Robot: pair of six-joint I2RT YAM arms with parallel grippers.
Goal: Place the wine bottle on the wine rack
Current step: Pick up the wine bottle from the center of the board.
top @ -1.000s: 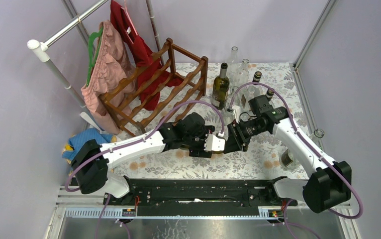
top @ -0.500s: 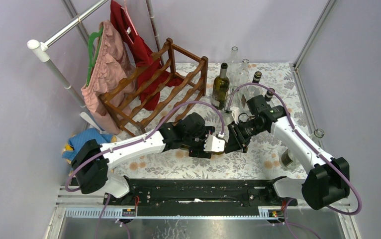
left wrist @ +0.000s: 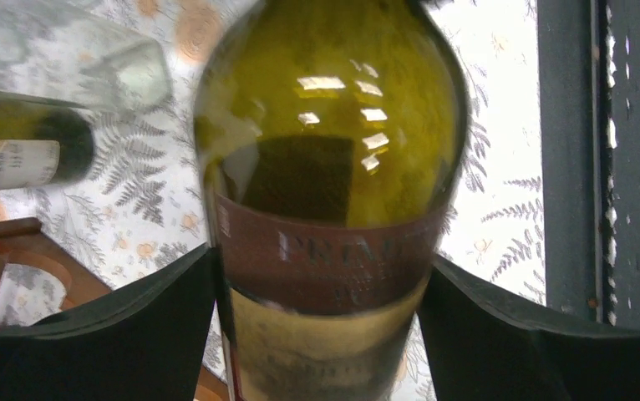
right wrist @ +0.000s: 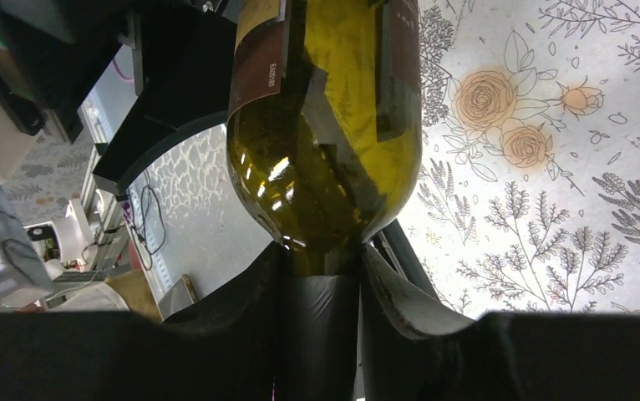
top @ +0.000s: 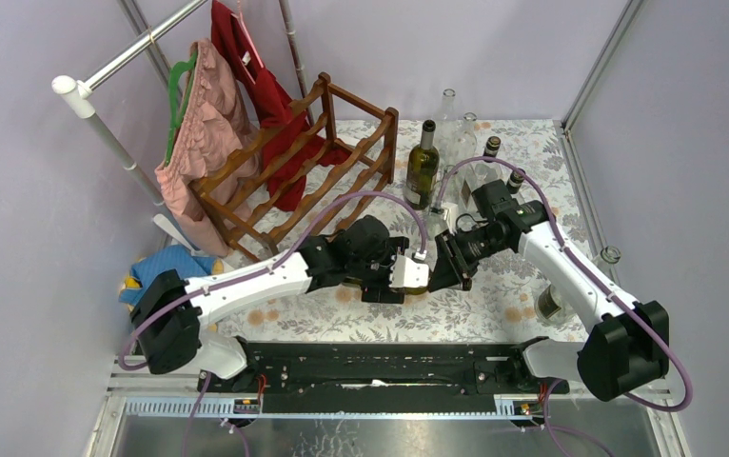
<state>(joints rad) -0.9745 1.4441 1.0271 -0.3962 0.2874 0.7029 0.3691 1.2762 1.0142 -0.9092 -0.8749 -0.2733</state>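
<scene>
The wine bottle (left wrist: 333, 167), olive-green glass with a dark red and cream label, lies roughly level above the table between my two arms. My left gripper (left wrist: 318, 257) is opening around its labelled body, a black finger on each side. My right gripper (right wrist: 321, 251) is shut on the neck just below the shoulder of the bottle (right wrist: 325, 125). From above, the bottle is almost hidden between the left gripper (top: 408, 276) and the right gripper (top: 442, 267). The wine rack (top: 304, 167), dark reddish-brown wood with scalloped rails, stands at the back left, apart from both grippers.
A green bottle (top: 423, 164) stands upright just right of the rack, with clear bottles (top: 456, 124) and dark-capped ones (top: 490, 148) behind it. Glassware (top: 610, 255) sits at the right edge. Pink and red garments (top: 199, 124) hang on a rail behind the rack.
My right gripper has closed on the bottle's neck. The left arm has barely moved and is letting go of the body.
</scene>
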